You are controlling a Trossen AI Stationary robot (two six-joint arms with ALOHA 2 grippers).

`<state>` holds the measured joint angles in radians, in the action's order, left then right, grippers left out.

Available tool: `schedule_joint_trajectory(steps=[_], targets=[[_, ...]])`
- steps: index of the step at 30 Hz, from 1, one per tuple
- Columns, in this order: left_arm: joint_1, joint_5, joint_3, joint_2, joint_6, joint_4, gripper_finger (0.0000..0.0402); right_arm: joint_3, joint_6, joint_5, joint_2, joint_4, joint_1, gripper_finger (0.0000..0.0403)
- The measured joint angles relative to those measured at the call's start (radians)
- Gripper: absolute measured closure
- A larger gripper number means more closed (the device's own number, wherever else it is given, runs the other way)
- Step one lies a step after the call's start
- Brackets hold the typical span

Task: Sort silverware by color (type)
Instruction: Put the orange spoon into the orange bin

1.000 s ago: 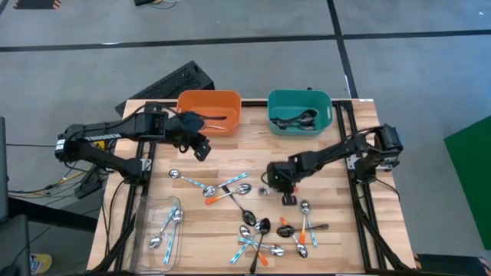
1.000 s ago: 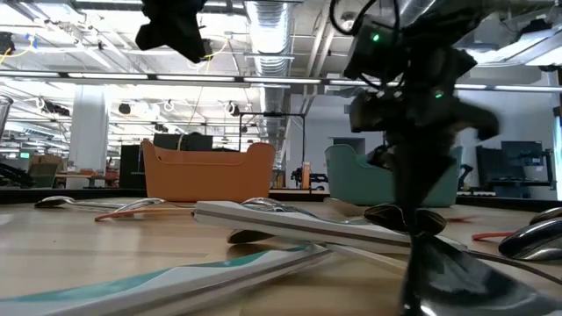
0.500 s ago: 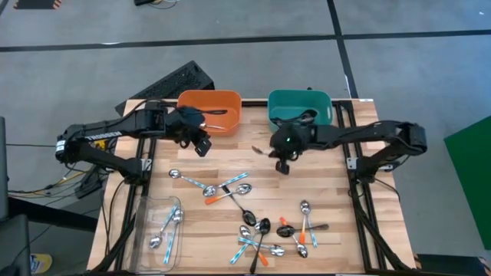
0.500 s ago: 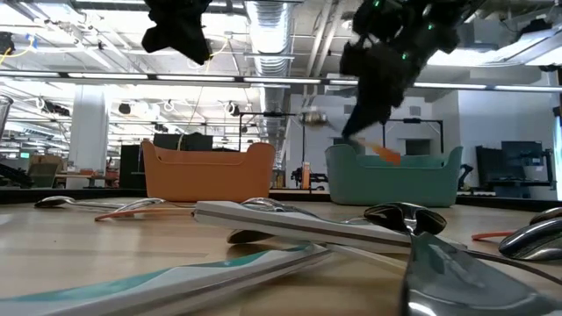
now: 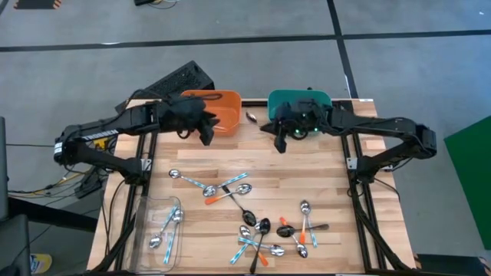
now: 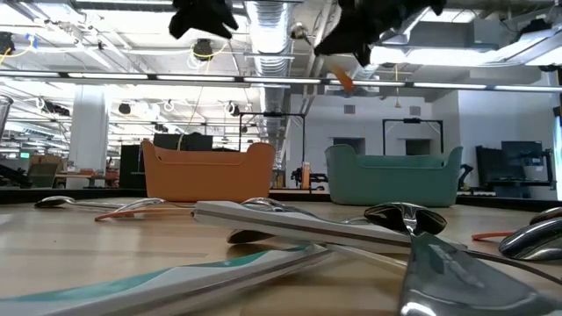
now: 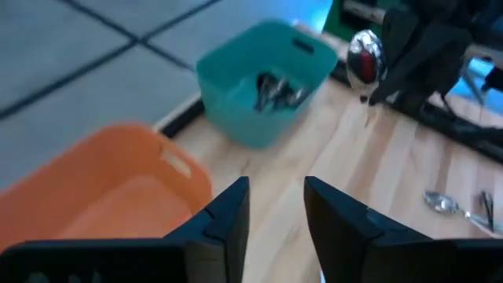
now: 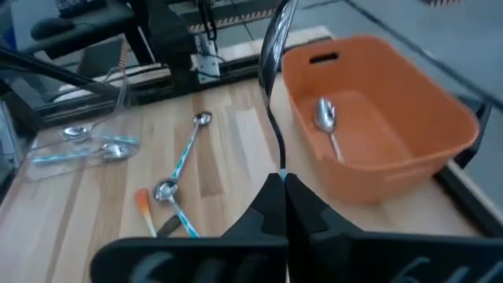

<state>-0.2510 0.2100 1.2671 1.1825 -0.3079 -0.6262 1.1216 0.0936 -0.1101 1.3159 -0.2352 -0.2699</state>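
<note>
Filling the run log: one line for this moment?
left gripper: open over orange bin | right gripper: shut on spoon, aloft

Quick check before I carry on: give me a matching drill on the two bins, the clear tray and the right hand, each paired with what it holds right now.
Column one:
1. orange bin
2. teal bin
3. clear tray
4. right hand

Column two:
a. shut on the lifted spoon, up in the air
b. holds blue-handled spoons
c. holds a lone spoon
d. holds dark spoons

Pairs: 1-c, 2-d, 3-b, 4-a
</note>
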Motion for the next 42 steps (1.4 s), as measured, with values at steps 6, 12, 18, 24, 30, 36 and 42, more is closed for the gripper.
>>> schedule_joint_trajectory(steps=[6, 12, 18, 24, 30, 36, 42], targets=[[-0.079, -0.166, 0.001, -0.001, 0.088, 0.182, 0.0249, 0.069, -0.068, -0.002, 0.0, 0.027, -0.016, 0.04], [-0.15, -0.307, 0.001, 0.013, 0.198, 0.354, 0.0221, 0.1, -0.075, -0.052, 0.001, 0.065, -0.075, 0.04], [-0.202, -0.425, 0.001, 0.025, 0.218, 0.439, 0.0219, 0.1, -0.008, -0.141, 0.001, 0.165, -0.143, 0.04], [-0.218, -0.443, 0.001, 0.031, 0.258, 0.452, 0.0219, 0.101, 0.03, -0.18, 0.001, 0.231, -0.179, 0.04], [-0.22, -0.463, 0.001, 0.033, 0.261, 0.478, 0.0219, 0.101, 0.037, -0.198, 0.001, 0.231, -0.179, 0.04], [-0.22, -0.542, 0.001, 0.084, 0.222, 0.503, 0.0219, 0.101, 0.023, -0.211, 0.019, 0.277, -0.152, 0.04], [-0.216, -0.603, 0.0, 0.081, 0.106, 0.539, 0.0219, 0.102, 0.17, -0.211, 0.026, 0.397, -0.138, 0.0399]])
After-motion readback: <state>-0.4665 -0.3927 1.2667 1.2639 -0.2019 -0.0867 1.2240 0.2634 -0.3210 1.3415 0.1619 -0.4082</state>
